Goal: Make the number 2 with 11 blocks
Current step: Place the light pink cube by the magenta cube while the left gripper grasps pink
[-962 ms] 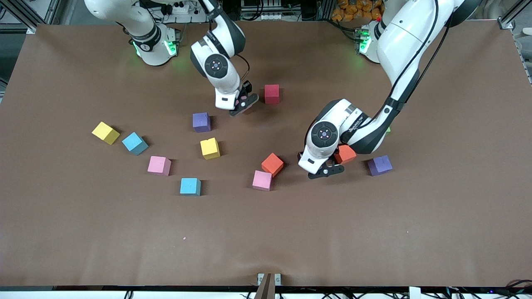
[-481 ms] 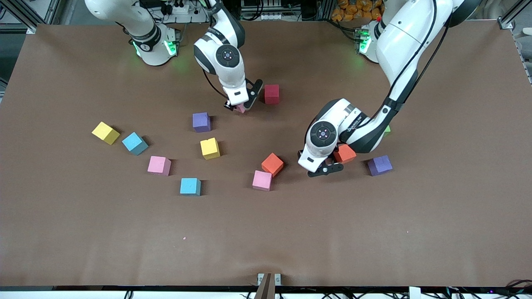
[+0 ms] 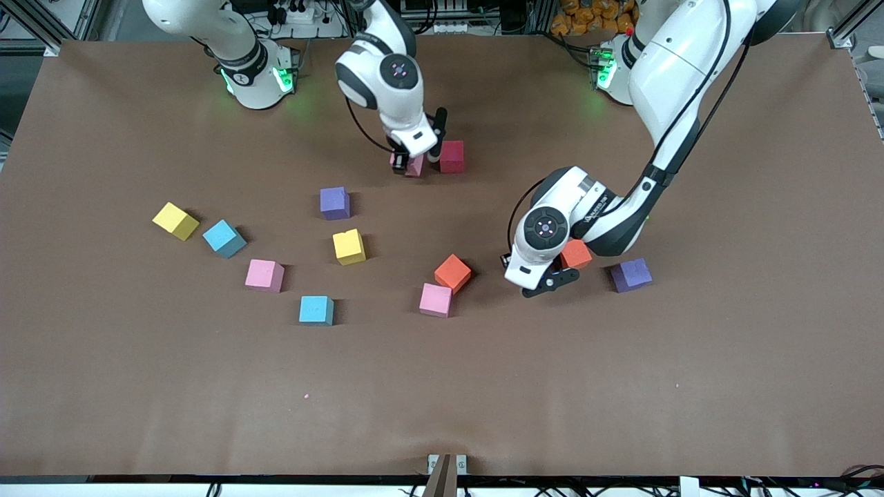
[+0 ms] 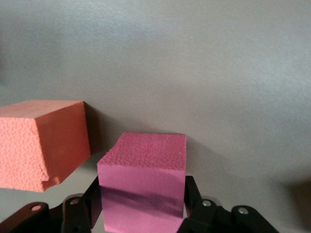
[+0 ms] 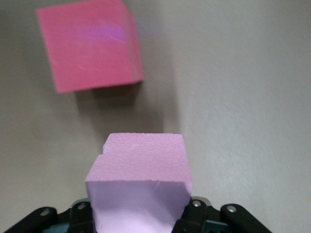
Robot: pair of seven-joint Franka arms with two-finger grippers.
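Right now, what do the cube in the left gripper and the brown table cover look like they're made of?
Cube in the left gripper: likely foam, matte, with a finely pebbled, porous top face and dull sides. Table cover: looks like brown paper or thin matte sheet, faintly rippled near the front edge; uncertain which.

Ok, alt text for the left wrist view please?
The left tool has its fingers on either side of a dark pink foam cube on the brown table. An orange cube sits close beside it, with a gap between them.
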